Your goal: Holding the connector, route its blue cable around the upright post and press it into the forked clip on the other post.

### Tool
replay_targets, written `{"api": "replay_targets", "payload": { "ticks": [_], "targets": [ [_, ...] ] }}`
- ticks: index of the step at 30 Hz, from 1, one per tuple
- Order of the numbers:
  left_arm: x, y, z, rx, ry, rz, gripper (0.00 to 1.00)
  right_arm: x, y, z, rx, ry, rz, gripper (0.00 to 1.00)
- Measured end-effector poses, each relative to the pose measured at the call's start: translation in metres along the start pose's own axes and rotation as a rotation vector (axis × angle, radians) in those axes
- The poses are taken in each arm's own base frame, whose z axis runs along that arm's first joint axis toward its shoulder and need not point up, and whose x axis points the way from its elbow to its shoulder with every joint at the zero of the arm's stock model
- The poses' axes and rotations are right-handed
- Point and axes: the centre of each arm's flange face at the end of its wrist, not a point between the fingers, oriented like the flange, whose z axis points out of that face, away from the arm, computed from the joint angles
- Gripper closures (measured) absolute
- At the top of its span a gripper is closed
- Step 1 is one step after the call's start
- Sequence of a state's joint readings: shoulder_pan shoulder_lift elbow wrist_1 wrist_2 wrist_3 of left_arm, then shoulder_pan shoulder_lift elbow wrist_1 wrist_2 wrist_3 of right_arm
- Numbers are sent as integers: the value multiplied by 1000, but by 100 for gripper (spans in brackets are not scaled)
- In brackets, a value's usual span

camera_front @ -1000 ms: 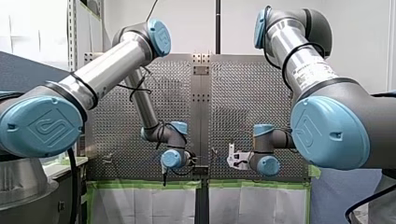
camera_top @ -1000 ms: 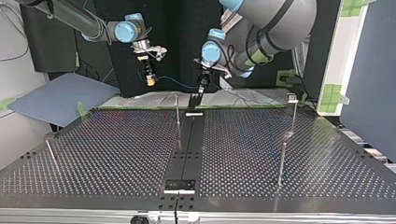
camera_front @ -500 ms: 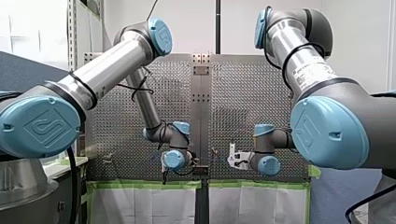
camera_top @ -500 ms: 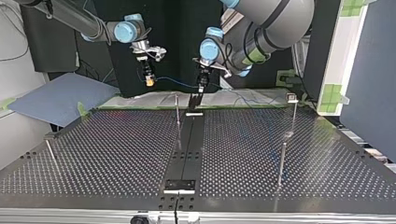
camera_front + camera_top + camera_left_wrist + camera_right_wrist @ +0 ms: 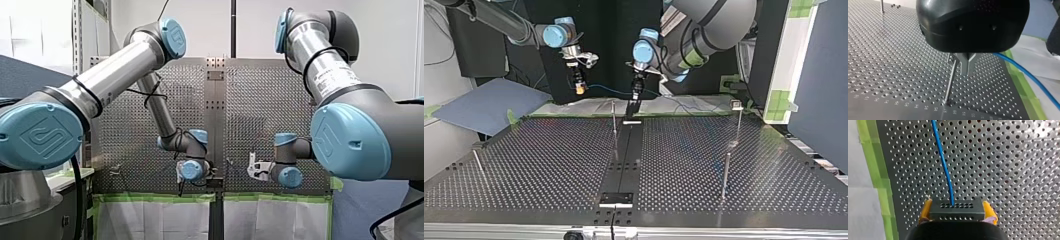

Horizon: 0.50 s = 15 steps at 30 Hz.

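Note:
A black connector sits between the yellow pads of my right gripper, which is shut on it. Its blue cable leads away over the perforated plate. In the top view my right gripper hangs at the back left, and the blue cable runs from it to my left gripper and on to the right. My left gripper has its metal fingers shut just beside a thin upright post. The cable passes close beside them; a pinch cannot be seen. A clip-topped post stands at the back right.
The upright post stands near the back edge beside the dark centre strip. Other thin posts stand at the right and the left of the top view. Green tape marks the table's edge.
Both grippers have shifted a little toward the top view's left, carrying the connector and cable along. Both grips look unchanged.

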State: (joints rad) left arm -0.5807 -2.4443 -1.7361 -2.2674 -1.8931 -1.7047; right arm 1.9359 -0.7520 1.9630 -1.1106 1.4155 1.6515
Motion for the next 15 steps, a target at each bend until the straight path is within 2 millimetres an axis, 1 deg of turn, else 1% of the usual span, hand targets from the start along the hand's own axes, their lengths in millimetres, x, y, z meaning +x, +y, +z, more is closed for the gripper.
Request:
{"api": "replay_targets", "payload": {
  "ticks": [5,12,13,15],
  "targets": [
    [0,-4,0,9,-8,-33,100,-4,7,1,-12,-6,2,100],
    [-3,-7,5,16,-20,-84,100,-27,19,3,-33,-50,2,100],
    [-4,-7,5,17,-20,-89,98,-31,20,4,-35,-57,3,100],
    [-5,-8,7,17,-21,-98,98,-37,23,4,-39,-71,5,100]
  ]
}}
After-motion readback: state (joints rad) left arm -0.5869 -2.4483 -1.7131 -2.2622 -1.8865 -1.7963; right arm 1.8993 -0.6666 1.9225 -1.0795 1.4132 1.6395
